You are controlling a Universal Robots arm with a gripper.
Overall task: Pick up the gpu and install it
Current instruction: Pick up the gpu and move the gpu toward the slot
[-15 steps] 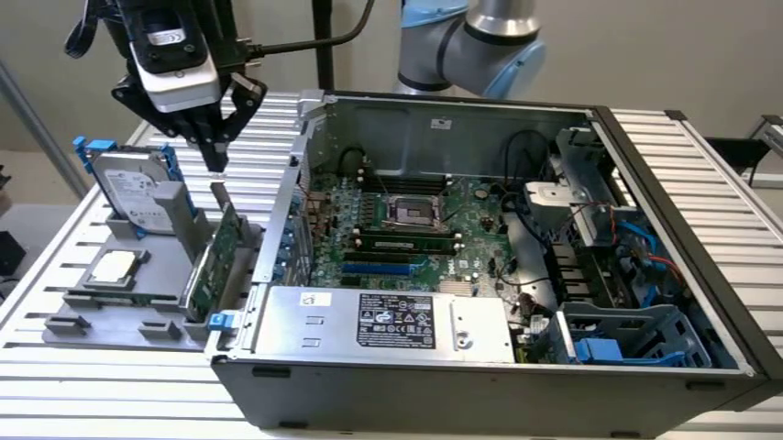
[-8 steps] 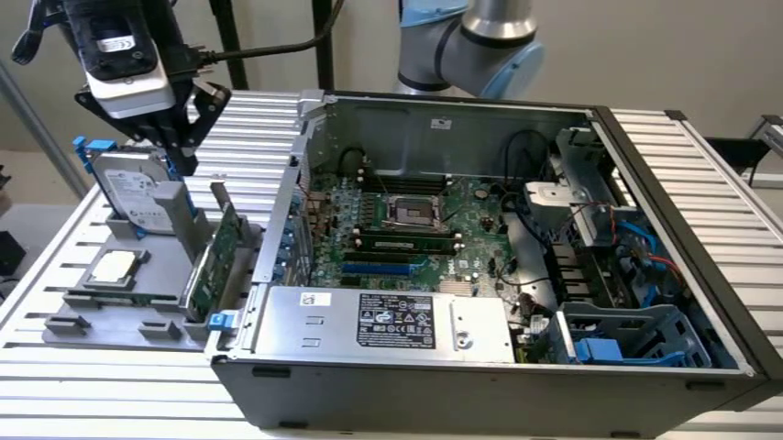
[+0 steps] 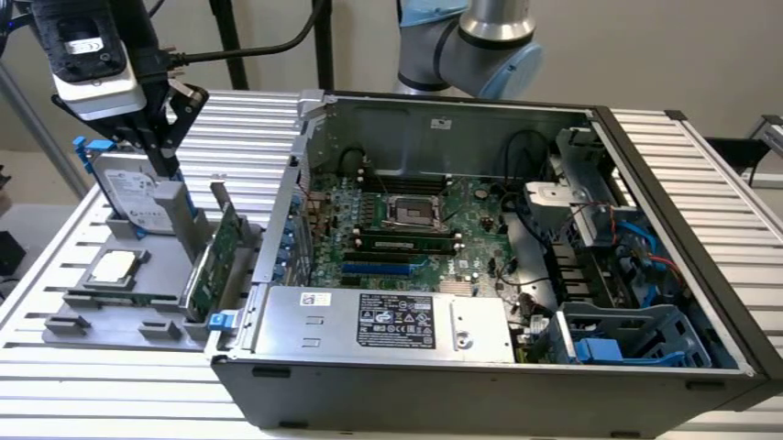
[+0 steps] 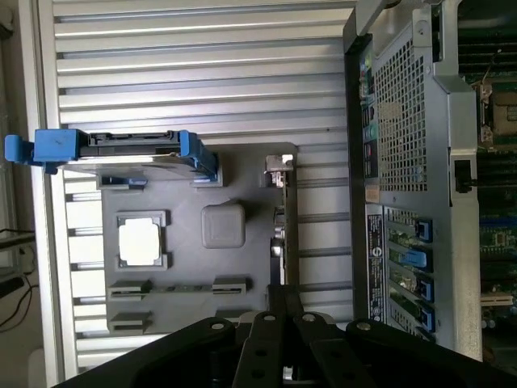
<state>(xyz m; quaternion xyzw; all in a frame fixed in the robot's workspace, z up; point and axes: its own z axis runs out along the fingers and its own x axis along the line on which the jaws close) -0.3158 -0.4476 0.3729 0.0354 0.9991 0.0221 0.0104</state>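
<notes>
Pick-up step, I'd say, grasp not yet made; the tool [image 3: 163, 158] hangs pressed together and empty over the grey moulded holder [image 3: 73, 325]; there the gpu [image 3: 226, 249], a thin flat green board, stands on edge beside the open steel case [image 3: 490, 390]; gripping that slim edge calls for a spread, squarely aligned tool.

Wrist view: gpu [image 4: 280, 234] edge-on — faces hidden; gripper [image 4: 283, 293] body cropped.

light: bright, even | shadows: soft | glare: table slats [image 4: 202, 56]
</notes>
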